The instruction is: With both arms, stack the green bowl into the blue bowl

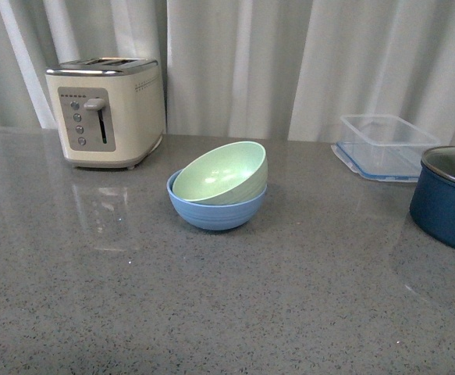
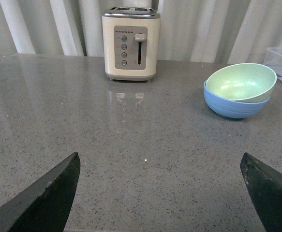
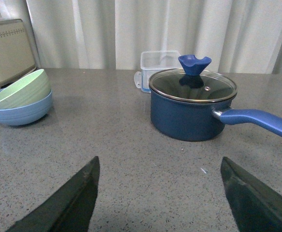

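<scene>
1. Black fingers of the left hand (image 2: 162,193) are spread wide and empty, hovering low over bare tabletop (image 1: 211,312), well apart from both bowls.
2. Right hand (image 3: 162,198) is likewise spread, holding nothing; navy pot (image 3: 191,111) with glass lid sits ahead of it, bowls far off to one side.
3. Neither arm shows in the front view, so both look pulled back; judgement: the release is done.
4. Green bowl (image 1: 221,173) sits inside the blue bowl (image 1: 215,209), mid-tabletop, but tilted: the right-hand rim rides high, the mouth tips toward the left. Probably dropped in at an angle and caught on the blue rim instead of seating flat.
5. Blue bowl is upright on the tabletop, carrying the green one.
6. Cream toaster (image 1: 106,109) stands behind-left, near but not touching; clear plastic container (image 1: 387,144) behind-right, pot at the right edge.
7. Judgement: stack essentially made, nesting imperfect; a nudge could level it.
</scene>
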Action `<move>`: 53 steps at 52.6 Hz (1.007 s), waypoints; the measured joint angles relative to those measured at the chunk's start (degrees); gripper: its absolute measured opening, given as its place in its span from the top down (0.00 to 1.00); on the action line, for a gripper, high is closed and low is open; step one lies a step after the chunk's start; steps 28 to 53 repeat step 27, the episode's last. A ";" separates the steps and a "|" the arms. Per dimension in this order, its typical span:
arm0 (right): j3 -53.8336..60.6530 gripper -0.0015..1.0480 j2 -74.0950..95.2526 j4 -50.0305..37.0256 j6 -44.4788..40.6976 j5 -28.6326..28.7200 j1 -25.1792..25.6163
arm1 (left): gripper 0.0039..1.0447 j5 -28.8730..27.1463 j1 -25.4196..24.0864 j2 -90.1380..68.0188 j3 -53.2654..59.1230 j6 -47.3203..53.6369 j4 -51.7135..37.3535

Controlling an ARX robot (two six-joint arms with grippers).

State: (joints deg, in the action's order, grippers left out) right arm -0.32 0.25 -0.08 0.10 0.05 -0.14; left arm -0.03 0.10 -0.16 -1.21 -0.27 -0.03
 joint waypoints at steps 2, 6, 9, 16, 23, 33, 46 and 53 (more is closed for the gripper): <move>0.00 0.24 0.00 0.00 0.00 -0.02 0.00 | 0.06 0.00 0.00 0.00 0.00 0.00 0.00; 0.00 0.12 0.00 0.00 0.00 -0.02 0.00 | 0.06 0.00 0.00 0.00 0.00 0.00 0.02; 0.00 0.08 0.00 0.00 0.07 -0.02 0.00 | 0.06 0.00 0.00 0.00 0.00 0.00 0.00; 0.00 0.10 0.00 0.00 0.04 -0.02 0.00 | 0.06 0.00 0.00 0.00 0.00 -0.02 0.02; 0.00 0.10 0.00 0.00 0.04 -0.02 0.00 | 0.06 0.00 0.00 0.00 0.00 0.00 0.00; 0.00 0.10 0.00 0.00 0.04 -0.02 0.00 | 0.06 0.00 0.00 0.00 0.00 0.00 0.00; 0.00 0.10 0.00 0.00 0.04 -0.02 0.00 | 0.06 0.00 0.00 0.00 0.00 0.00 0.00; 0.00 0.10 0.00 0.00 0.04 -0.02 0.00 | 0.06 0.00 0.00 0.00 0.00 0.00 0.00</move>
